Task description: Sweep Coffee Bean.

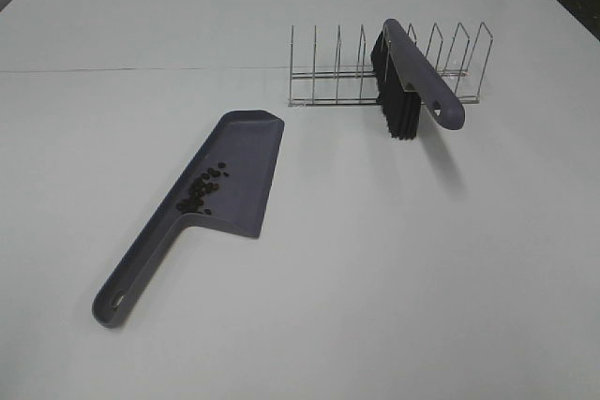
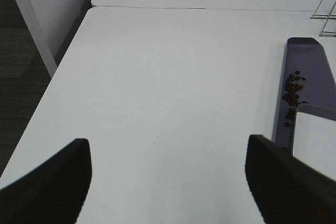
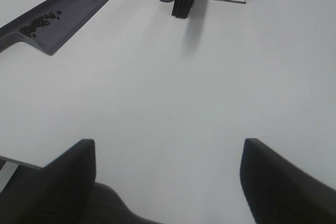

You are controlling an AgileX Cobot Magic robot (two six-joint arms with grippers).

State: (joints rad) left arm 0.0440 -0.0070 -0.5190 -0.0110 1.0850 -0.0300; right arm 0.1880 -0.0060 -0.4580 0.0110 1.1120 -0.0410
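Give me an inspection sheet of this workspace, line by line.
Surface: white table, seam across the far part.
Job's things: coffee beans lie in the grey-purple dustpan near its handle; none seen loose on the table. Brush rests in the wire rack, bristles down.
Clutter: nothing seen.
Grippers: left gripper open, empty; right gripper open, empty; both away from the tools.
Cables: nothing seen.
Surroundings: dark floor beside the table.

Wire rack (image 1: 389, 67) on white table (image 1: 375, 269)
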